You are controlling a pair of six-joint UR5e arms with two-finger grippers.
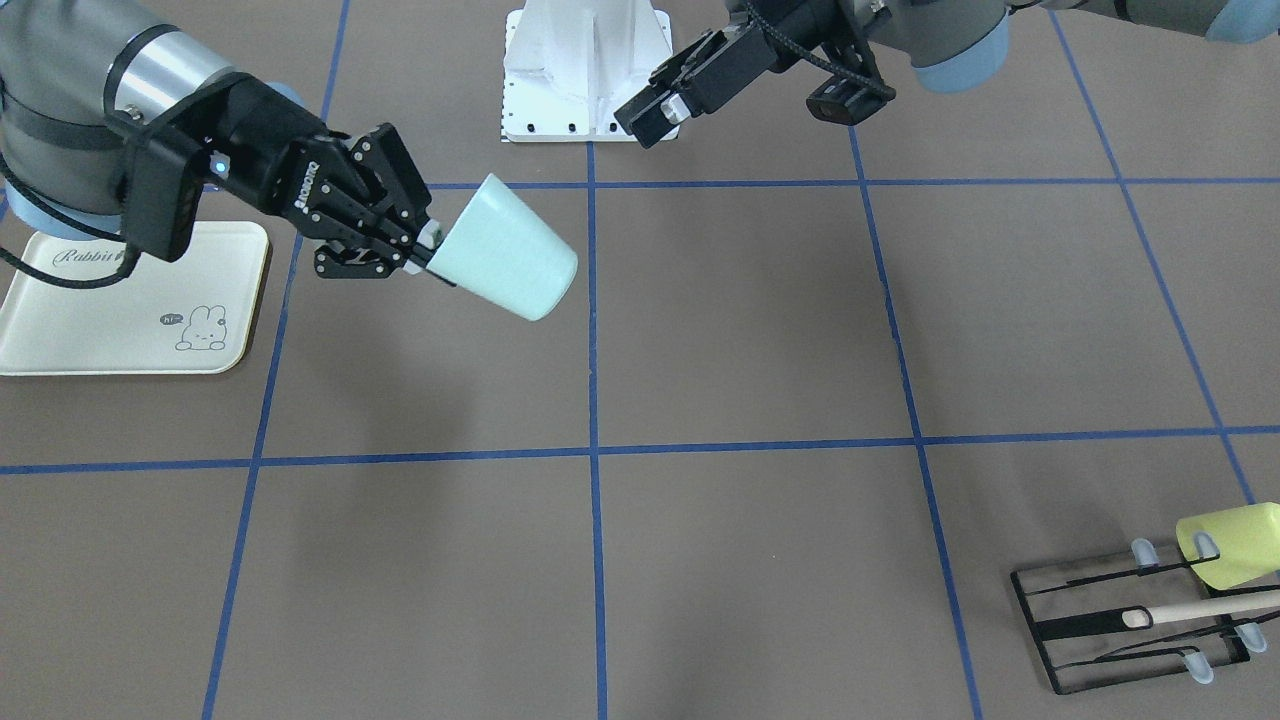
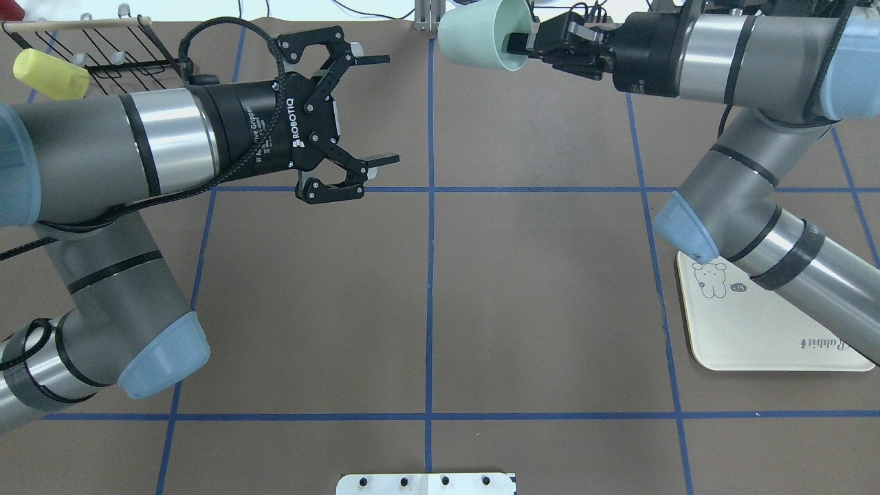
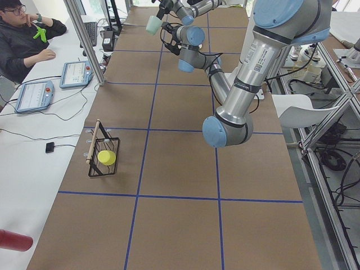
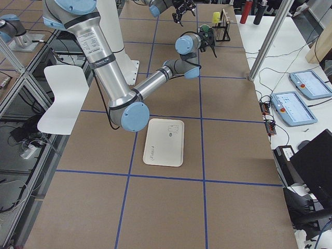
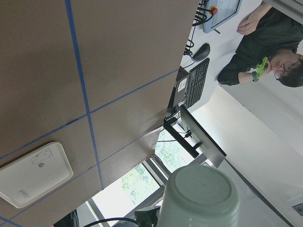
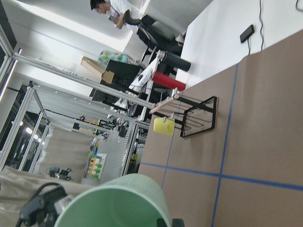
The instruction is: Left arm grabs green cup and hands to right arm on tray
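The pale mint green cup (image 1: 505, 262) is held in the air, lying sideways, by my right gripper (image 1: 430, 250). The gripper is shut on the cup's rim with one finger inside the mouth, as the overhead view shows (image 2: 515, 45). The green cup (image 2: 474, 41) hangs over the far middle of the table. My left gripper (image 2: 388, 110) is open and empty, a short way from the cup, fingers pointing toward it. The cup's base (image 5: 199, 198) shows in the left wrist view. The cream tray (image 2: 756, 344) lies flat on the table under the right arm, empty (image 1: 130, 340).
A black wire rack (image 1: 1130, 625) with a yellow-green cup (image 1: 1230, 545) and a wooden rod stands at the far corner on the left arm's side. The white robot base (image 1: 585, 70) sits at the near middle edge. Blue tape lines grid the brown table.
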